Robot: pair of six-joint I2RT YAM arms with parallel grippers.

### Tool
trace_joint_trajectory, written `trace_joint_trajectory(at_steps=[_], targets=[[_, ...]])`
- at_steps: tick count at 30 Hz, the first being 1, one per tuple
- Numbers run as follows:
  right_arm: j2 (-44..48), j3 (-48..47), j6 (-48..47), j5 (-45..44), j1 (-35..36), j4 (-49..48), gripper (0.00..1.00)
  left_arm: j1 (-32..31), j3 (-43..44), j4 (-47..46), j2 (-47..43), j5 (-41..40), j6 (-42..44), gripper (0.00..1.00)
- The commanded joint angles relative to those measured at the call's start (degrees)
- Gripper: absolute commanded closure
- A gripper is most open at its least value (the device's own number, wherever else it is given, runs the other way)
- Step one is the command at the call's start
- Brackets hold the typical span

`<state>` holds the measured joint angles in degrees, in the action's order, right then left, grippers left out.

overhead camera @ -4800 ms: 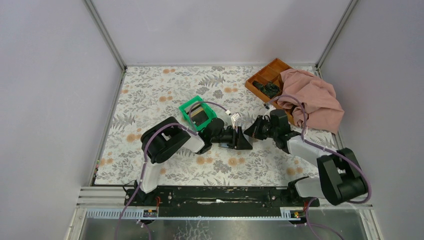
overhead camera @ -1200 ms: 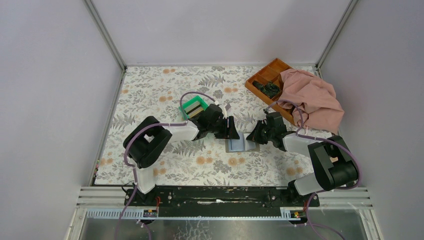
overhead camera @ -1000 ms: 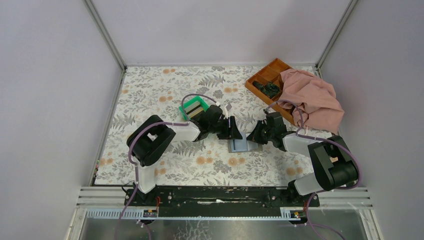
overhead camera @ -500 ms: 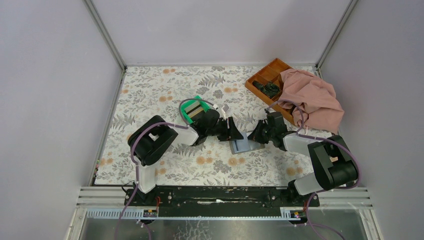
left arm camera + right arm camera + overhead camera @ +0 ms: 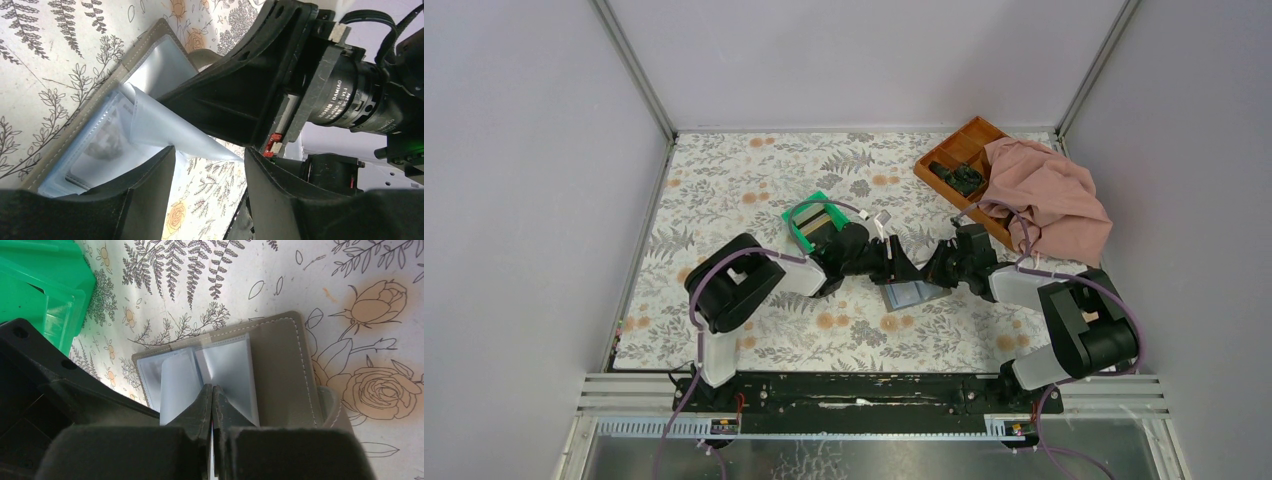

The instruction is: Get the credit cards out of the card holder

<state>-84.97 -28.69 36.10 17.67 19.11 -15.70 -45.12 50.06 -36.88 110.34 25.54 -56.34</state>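
Observation:
The card holder point(image 5: 911, 295) lies open on the flowered table between my two grippers. It is pale grey with clear sleeves point(image 5: 227, 370) inside. My right gripper point(image 5: 212, 390) is shut on one sleeve and holds it raised off the holder point(image 5: 165, 127). My left gripper point(image 5: 210, 162) is open, low over the holder's near edge, and the raised sleeve's corner reaches between its fingers point(image 5: 142, 197). A greyish patch shows through one pocket point(image 5: 102, 142); I cannot tell whether it is a card. Several credit cards point(image 5: 817, 222), tan and dark, lie in the green bin point(image 5: 796, 232).
The green bin stands just behind my left wrist point(image 5: 35, 290). An orange-brown compartment tray point(image 5: 954, 148) with dark items sits at the back right, half covered by a pink cloth point(image 5: 1049, 195). White walls enclose the table on three sides.
My left gripper has hardly moved from beside the card holder, staying open. The right gripper has stayed shut on the sleeve, and the holder has shifted slightly.

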Motion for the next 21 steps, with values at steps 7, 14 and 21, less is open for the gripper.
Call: trace_joint_trajectory(at_steps=[7, 14, 21], targets=[[13.2, -1.2, -2.1, -7.6, 0.4, 9.2, 1.0, 0.2, 3.7, -0.3, 2.5, -1.9, 1.6, 0.38], [24.9, -1.6, -4.2, -14.0, 0.4, 17.2, 1.0, 0.1, 6.9, 0.8, 4.7, -2.8, 1.7, 0.38], [31.8, -0.6, -4.6, -15.2, 0.3, 20.9, 1.0, 0.1, 11.4, 1.7, 7.7, -3.2, 1.6, 0.37]])
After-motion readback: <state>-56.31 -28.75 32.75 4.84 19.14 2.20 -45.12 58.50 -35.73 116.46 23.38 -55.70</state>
